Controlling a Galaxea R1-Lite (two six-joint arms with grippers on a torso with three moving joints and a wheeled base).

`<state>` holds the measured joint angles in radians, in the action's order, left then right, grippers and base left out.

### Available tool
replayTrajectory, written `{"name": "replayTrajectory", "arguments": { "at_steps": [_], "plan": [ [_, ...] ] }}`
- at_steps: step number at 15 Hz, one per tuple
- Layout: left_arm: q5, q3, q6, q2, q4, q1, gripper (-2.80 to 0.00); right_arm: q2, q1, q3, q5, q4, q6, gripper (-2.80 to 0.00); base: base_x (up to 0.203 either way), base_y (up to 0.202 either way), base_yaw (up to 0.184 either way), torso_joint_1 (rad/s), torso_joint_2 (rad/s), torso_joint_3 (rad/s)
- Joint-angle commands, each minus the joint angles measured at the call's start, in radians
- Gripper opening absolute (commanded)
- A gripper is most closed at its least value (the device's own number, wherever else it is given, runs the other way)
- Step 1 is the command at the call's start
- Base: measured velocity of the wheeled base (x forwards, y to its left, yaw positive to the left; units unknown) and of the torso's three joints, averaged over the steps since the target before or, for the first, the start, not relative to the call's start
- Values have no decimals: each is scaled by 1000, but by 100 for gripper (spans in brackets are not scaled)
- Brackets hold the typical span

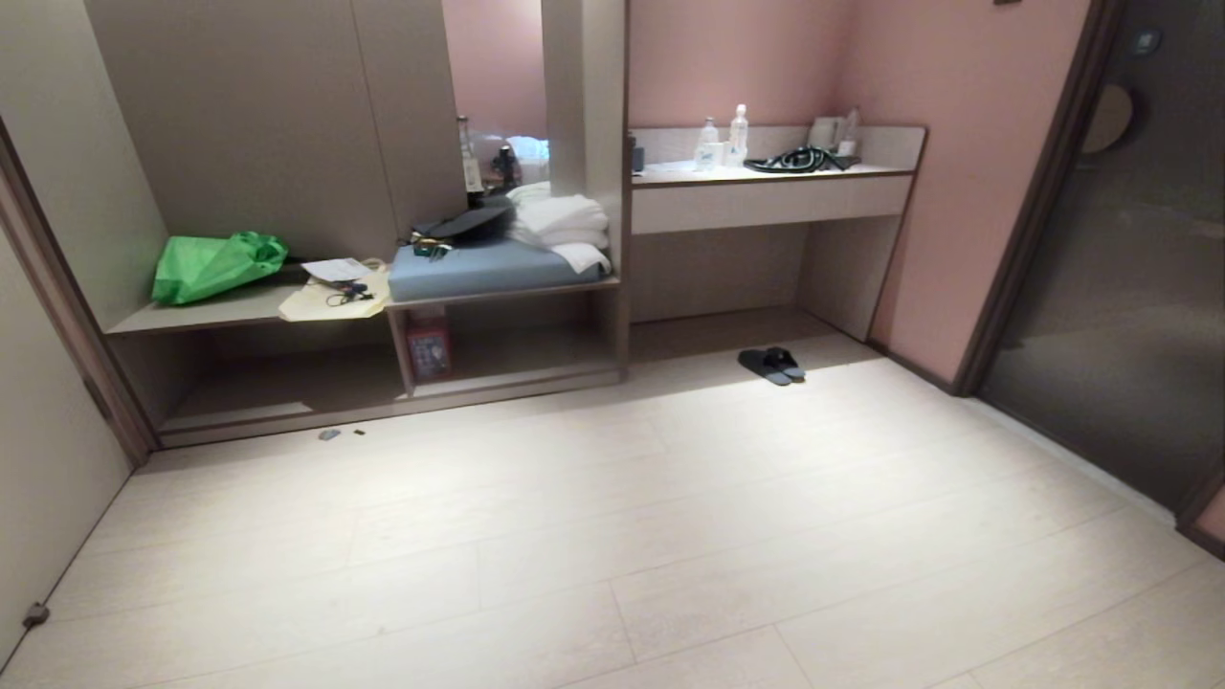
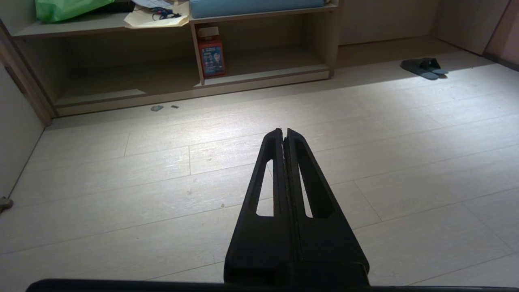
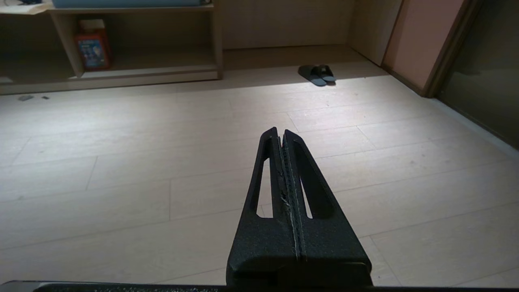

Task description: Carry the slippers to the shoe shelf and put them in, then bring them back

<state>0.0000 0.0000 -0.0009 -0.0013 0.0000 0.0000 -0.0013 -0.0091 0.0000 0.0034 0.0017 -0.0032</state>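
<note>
Slippers (image 1: 771, 365): lying paired on the floor, right of frame centre, well apart from both grippers. Left gripper (image 2: 284, 130) and right gripper (image 3: 281, 129): pointing at bare floor, jaws pressed closed, holding nothing. Advice: driving close and opening jaws before reaching; shelf (image 1: 517, 359) is waiting left of centre.

Pale wood-plank floor (image 1: 612, 536) catches a bright patch of light; pink walls (image 1: 746, 57) rise behind taupe built-in cabinetry (image 1: 287, 105), a dark glass door (image 1: 1129, 268) to the right.
</note>
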Motion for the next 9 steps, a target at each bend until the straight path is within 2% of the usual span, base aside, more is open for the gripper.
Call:
{"name": "replayTrajectory", "arguments": {
  "at_steps": [1, 9],
  "plan": [
    [0, 0, -1, 1, 0, 0, -280, 1, 0, 2, 0, 0, 0, -280, 0, 0, 0, 0, 0, 0],
    [0, 0, -1, 1, 0, 0, -280, 1, 0, 2, -3, 0, 3, -280, 0, 0, 0, 0, 0, 0]
  ]
}}
